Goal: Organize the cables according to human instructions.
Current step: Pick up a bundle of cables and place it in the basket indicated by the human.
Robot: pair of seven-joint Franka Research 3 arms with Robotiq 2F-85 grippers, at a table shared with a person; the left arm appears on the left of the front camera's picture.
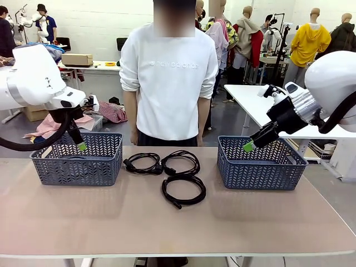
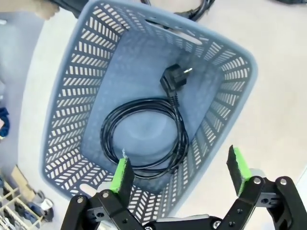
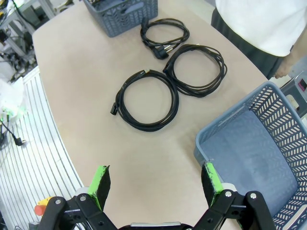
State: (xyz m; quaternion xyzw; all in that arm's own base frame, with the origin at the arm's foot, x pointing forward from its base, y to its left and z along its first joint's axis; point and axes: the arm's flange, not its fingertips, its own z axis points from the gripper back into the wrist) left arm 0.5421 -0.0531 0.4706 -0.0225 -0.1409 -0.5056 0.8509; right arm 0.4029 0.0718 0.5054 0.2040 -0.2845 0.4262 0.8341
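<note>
One black cable (image 2: pixel 144 139) lies coiled flat on the floor of the left grey basket (image 2: pixel 72 96), its plug (image 2: pixel 175 76) pointing away from the loop. My left gripper (image 2: pixel 180 170) hangs open above this basket (image 1: pixel 78 161), holding nothing; in the front view the left gripper (image 1: pixel 80 144) sits over the basket's back part. Three more coiled cables rest on the table between the baskets: one at back left (image 1: pixel 143 163), one at back right (image 1: pixel 181 162), one nearer (image 1: pixel 183 190). My right gripper (image 1: pixel 248 146) is open and empty over the left rim of the right basket (image 1: pixel 260 164).
A person in a white sweatshirt (image 1: pixel 169 83) stands at the far edge with arms down. In the right wrist view the right gripper (image 3: pixel 156 182) looks down on the three cables (image 3: pixel 146 100) and the right basket's bare floor (image 3: pixel 249 148). The table's front half is bare.
</note>
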